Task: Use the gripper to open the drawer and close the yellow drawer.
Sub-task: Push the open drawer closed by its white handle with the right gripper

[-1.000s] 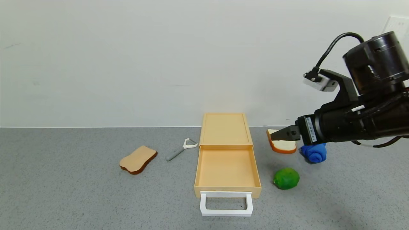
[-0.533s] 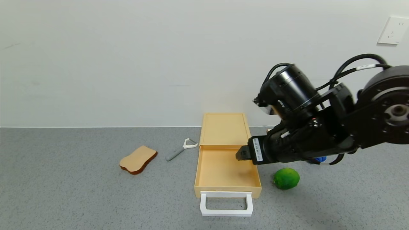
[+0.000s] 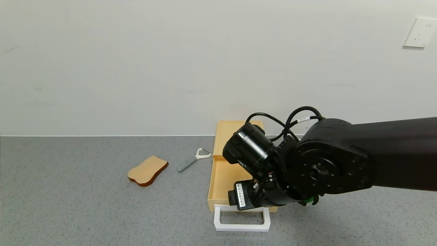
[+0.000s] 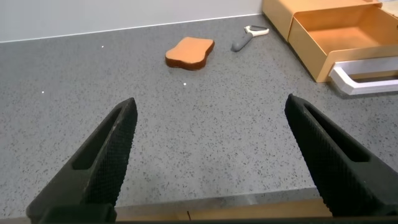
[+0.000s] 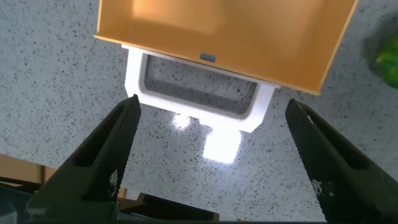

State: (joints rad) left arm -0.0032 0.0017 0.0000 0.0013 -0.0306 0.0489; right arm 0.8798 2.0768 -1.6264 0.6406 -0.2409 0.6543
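Observation:
The pale yellow drawer (image 3: 221,177) is pulled out of its flat matching case (image 3: 232,129), with its white loop handle (image 3: 242,226) toward me. My right gripper (image 3: 239,201) hangs low over the drawer's front edge and points down. The arm hides most of the tray. In the right wrist view the drawer (image 5: 236,31) and handle (image 5: 198,106) lie below the open, empty right gripper (image 5: 211,162). My left gripper (image 4: 211,155) is open and empty over bare table near its front edge, with the drawer (image 4: 348,37) far off to its side.
A tan bread slice (image 3: 147,170) and a grey peeler (image 3: 193,160) lie left of the drawer. A green lime (image 5: 385,53) sits beside the drawer's right side, mostly hidden by my arm in the head view. A wall outlet (image 3: 420,32) is at the upper right.
My right arm has swung left and down, from over the bread slice on the right to above the drawer's front and handle. It now hides the lime, blue cloth and right bread slice.

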